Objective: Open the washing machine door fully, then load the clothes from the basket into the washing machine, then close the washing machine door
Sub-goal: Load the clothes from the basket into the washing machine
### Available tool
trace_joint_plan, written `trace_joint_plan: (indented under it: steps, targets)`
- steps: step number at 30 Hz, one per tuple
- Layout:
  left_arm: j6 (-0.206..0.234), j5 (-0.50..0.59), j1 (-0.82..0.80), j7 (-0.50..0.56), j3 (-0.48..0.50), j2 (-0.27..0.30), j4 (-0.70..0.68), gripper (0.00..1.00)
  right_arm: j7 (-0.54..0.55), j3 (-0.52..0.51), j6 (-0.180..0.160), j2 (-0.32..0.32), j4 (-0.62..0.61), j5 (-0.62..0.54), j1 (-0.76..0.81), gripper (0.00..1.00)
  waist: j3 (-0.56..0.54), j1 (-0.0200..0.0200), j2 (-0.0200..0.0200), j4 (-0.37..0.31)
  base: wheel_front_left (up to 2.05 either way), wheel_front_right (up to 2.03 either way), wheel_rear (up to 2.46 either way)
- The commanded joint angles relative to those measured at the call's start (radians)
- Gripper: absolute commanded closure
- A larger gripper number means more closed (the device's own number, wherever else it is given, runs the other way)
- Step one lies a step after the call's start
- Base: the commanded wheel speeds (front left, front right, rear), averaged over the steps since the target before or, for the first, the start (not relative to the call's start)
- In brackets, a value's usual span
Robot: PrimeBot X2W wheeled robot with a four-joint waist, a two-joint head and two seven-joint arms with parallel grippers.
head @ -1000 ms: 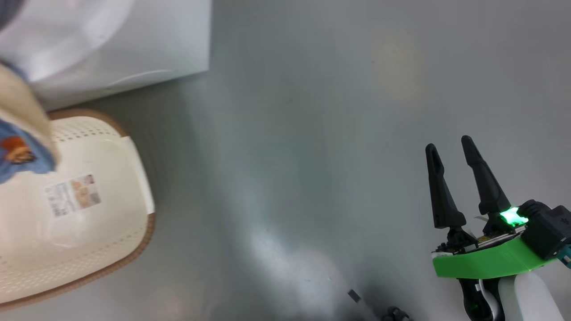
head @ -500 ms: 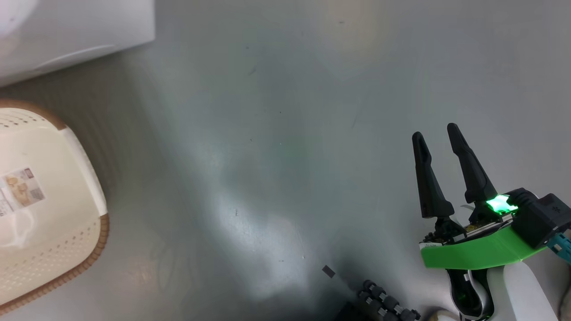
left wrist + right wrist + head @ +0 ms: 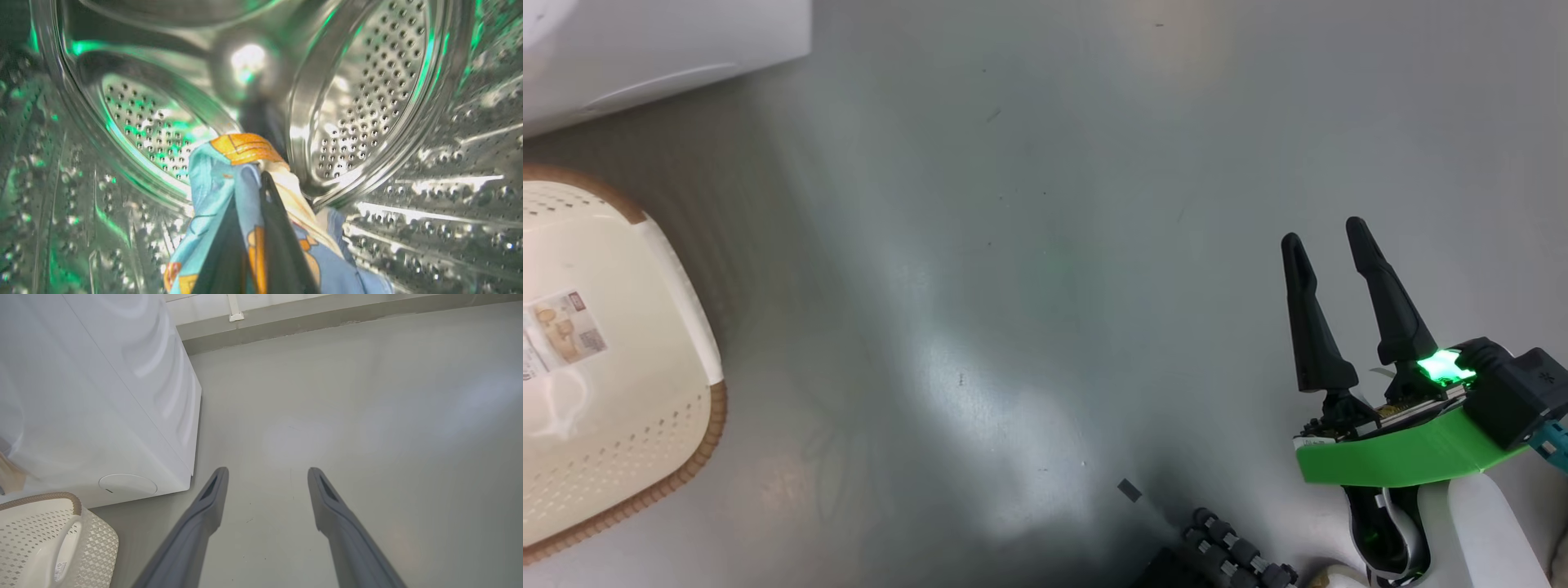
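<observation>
The left gripper (image 3: 258, 179), its two long dark fingers pinched tight on a soft light-blue cloth (image 3: 212, 175) printed with orange-brown bears, reaches inside the shiny perforated steel drum (image 3: 367, 81) of the big white boxy washing machine (image 3: 102, 396). The cloth bunches around the fingertips at six o'clock of the left wrist view. The right gripper (image 3: 1323, 230) holds nothing, its fingers spread wide above the smooth grey floor (image 3: 1045, 245) at four o'clock of the head view. There, the small cream-white perforated plastic basket (image 3: 621, 384) with a brown woven-look rim sits at nine o'clock, a paper label (image 3: 560, 331) on its bottom, near the washing machine's corner at eleven o'clock.
</observation>
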Motion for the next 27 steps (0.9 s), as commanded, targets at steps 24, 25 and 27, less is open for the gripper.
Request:
trace_joint_plan:
  steps: [24,25,27]
  targets:
    - [-0.032,-0.162,0.152,0.100,0.062,-0.006,-0.032,0.00,-0.005,-0.016,0.009,-0.050,-0.022,0.002,0.017,0.00,-0.053,0.0000,0.0000,0.091,0.00,0.00,0.00]
    - [-0.035,-0.168,0.162,0.091,0.065,-0.009,-0.034,0.00,-0.005,-0.018,0.009,-0.051,-0.023,0.001,0.018,0.00,-0.056,0.0000,0.0000,0.095,0.00,0.00,0.00]
    - [-0.038,-0.176,0.186,0.068,0.071,-0.012,-0.040,0.00,-0.005,-0.023,0.009,-0.053,-0.023,-0.001,0.020,0.00,-0.062,0.0000,0.0000,0.103,0.00,0.00,0.00]
